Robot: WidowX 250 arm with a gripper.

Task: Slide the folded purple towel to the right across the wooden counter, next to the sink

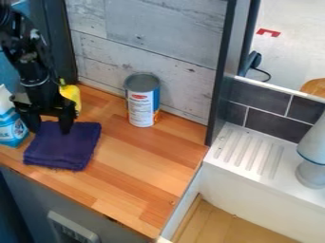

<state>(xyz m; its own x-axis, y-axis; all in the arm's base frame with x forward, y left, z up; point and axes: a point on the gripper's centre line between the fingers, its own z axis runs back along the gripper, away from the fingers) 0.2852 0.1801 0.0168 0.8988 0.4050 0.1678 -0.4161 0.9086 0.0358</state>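
The black tool (pixel 50 131), fingers spread, hangs over a square-folded purple cloth (pixel 62 149) on wood-strip counter (pixel 143 159).

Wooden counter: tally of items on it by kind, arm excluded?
Folded cloth: 1
Can: 1
Blue-and-white carton: 1
Yellow bottle, partly hidden: 1
Total: 4

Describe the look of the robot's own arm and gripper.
The robot arm is black, built of chunky jointed segments, with small pale spots near its upper joint. Its gripper is black too: a wide crosspiece carrying two thick, blocky fingers.
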